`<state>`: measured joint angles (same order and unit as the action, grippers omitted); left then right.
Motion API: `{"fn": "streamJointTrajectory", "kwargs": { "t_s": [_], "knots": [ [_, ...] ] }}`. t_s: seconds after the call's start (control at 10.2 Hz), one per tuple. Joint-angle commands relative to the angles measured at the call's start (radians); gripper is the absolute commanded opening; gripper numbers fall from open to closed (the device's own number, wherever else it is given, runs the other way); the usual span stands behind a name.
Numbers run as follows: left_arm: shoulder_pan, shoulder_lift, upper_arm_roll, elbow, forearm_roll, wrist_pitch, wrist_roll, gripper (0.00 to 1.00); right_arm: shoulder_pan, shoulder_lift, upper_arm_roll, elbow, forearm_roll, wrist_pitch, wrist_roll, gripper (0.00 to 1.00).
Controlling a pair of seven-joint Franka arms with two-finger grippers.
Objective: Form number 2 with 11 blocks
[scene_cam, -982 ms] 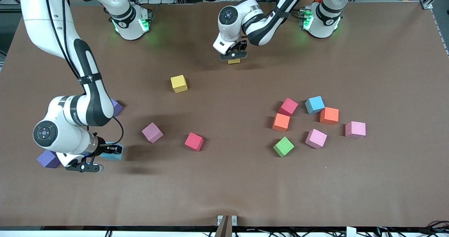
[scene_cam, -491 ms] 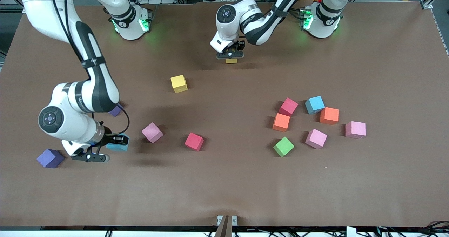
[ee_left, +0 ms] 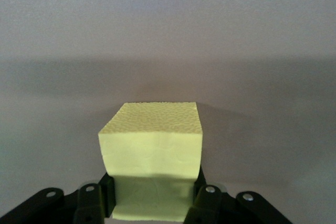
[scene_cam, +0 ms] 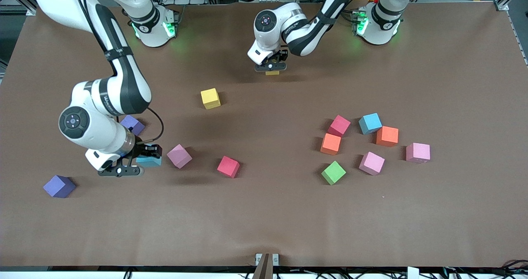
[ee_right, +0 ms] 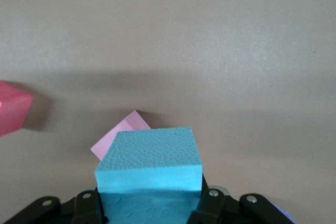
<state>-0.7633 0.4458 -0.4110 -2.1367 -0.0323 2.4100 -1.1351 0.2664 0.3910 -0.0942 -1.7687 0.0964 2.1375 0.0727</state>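
- Right gripper: jaws clamped on a blue block, carried above the counter. It has travelled toward the middle of the counter and now hangs just beside a dusty-pink block. In the right wrist view the blue block sits between the fingers, with the pink one beneath.
- Left gripper: jaws closed on a yellow block, held close to the counter near the robots' bases; barely shifted since the earlier frames. The left wrist view shows this block gripped at its lower sides.
- Purple blocks: one now stands fully uncovered at the right arm's end; the other shows beside the right arm's forearm, where it was partly hidden before.
- Unmoved loose blocks: second yellow; red.
- Unmoved cluster toward the left arm's end: red, blue, two orange, green, two pink.
- The number 2: not yet formed; some blocks in the cluster touch one another.
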Motion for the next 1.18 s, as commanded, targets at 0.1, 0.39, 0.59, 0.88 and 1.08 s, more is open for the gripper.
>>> {"fn": "streamJointTrajectory", "kwargs": {
  "t_s": [0.1,0.39,0.59,0.88,1.08],
  "knots": [
    [-0.016,0.013,0.011,0.024,0.025,0.004,0.006,0.0,0.034,-0.128,-0.006,-0.124,0.002,0.016,-0.071,0.58],
    [-0.014,0.024,0.015,0.038,0.054,0.004,0.006,1.0,0.053,-0.201,-0.004,-0.187,0.002,0.018,-0.108,0.58],
    [-0.011,-0.013,0.014,0.037,0.069,-0.002,0.006,1.0,0.069,-0.247,-0.004,-0.233,0.003,0.022,-0.14,0.58],
    [0.001,-0.148,0.008,0.035,0.072,-0.081,-0.006,1.0,0.118,-0.296,-0.004,-0.279,0.003,0.022,-0.146,0.58],
    [0.042,-0.247,0.011,0.037,0.072,-0.187,-0.008,1.0,0.174,-0.323,-0.004,-0.311,0.005,0.024,-0.151,0.58]
  ]
}}
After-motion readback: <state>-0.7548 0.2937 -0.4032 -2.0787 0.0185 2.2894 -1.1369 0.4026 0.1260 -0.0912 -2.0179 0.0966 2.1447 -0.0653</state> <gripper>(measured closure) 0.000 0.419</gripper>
